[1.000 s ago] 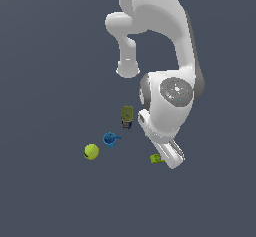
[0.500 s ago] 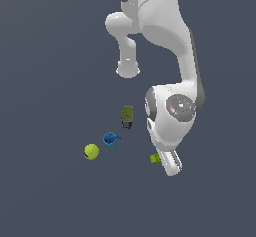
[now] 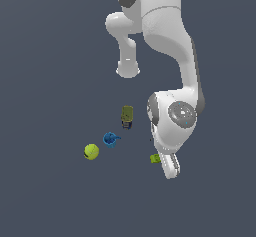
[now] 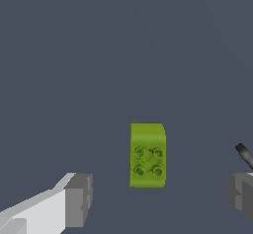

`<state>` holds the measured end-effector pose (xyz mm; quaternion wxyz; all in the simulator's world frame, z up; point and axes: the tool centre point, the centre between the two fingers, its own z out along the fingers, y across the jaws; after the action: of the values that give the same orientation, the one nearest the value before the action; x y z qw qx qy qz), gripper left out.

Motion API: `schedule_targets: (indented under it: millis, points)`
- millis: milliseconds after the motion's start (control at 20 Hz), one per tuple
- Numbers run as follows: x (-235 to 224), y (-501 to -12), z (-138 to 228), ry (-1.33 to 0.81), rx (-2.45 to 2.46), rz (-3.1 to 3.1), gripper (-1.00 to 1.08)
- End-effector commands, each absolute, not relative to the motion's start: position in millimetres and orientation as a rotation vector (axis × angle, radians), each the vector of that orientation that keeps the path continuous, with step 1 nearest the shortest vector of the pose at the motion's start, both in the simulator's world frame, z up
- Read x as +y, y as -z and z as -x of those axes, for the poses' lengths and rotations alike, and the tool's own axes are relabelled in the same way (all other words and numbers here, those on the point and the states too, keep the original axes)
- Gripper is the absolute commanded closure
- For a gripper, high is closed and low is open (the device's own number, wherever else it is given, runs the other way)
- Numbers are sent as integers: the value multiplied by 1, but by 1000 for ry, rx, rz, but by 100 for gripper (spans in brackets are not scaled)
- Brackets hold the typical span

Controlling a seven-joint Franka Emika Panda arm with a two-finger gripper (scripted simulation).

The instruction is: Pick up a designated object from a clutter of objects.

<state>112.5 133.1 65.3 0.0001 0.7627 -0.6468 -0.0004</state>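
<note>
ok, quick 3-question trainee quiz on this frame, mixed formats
1. True or false: the gripper is shut on the lime-green block.
2. In the wrist view, the block lies: A) outside both fingers, B) between the fingers, C) on the olive can.
3. Fill in: in the exterior view, the item farthest to the exterior view's left is the yellow-green ____.

Key: 1 false, the fingers stand wide apart; 2 B; 3 ball.

A bare simulated scene, apparently no real room: flat slate-grey ground (image 3: 45, 56) everywhere, no walls or furniture.
</note>
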Motion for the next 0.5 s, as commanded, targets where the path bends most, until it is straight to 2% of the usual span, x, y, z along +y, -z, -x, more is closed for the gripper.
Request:
schedule_targets:
  millis: [0,450]
  points:
    - [134,-63,-113,0,-2047,-2383,-92]
    - [134,-50,-112,1,-2045,-2384,-92]
